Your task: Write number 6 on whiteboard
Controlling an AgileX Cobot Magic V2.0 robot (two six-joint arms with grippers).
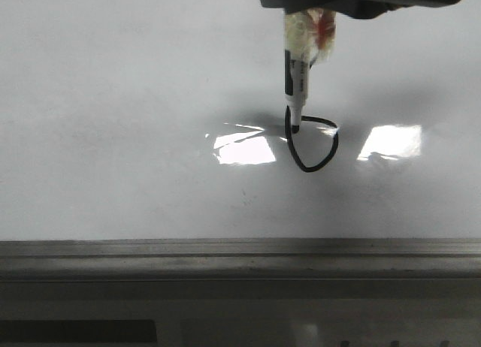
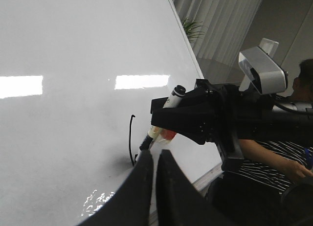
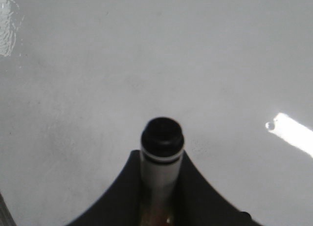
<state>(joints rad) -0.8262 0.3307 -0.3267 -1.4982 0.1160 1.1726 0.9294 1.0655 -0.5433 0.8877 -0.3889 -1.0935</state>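
The whiteboard [image 1: 113, 99] fills the front view, with a grey metal edge strip [image 1: 225, 249] along its near side. On it is the number 6 [image 1: 319, 148], a thin black line with a short stem and a rounded loop below. My right gripper [image 1: 312, 13] is shut on a white marker [image 1: 297, 80] wrapped in tape, its black tip touching the top of the loop. The right wrist view shows the marker's black end [image 3: 162, 138] between the fingers [image 3: 195, 187]. My left gripper [image 2: 155, 155] is shut and empty, held back from the board and the black line [image 2: 130, 138].
Two bright glare patches [image 1: 244, 148] [image 1: 391, 140] lie beside the figure. In the left wrist view a person in a striped shirt [image 2: 274, 157] sits beyond the board's edge, with a white camera unit [image 2: 261, 69] on my right arm and curtains and a plant [image 2: 193, 28] behind.
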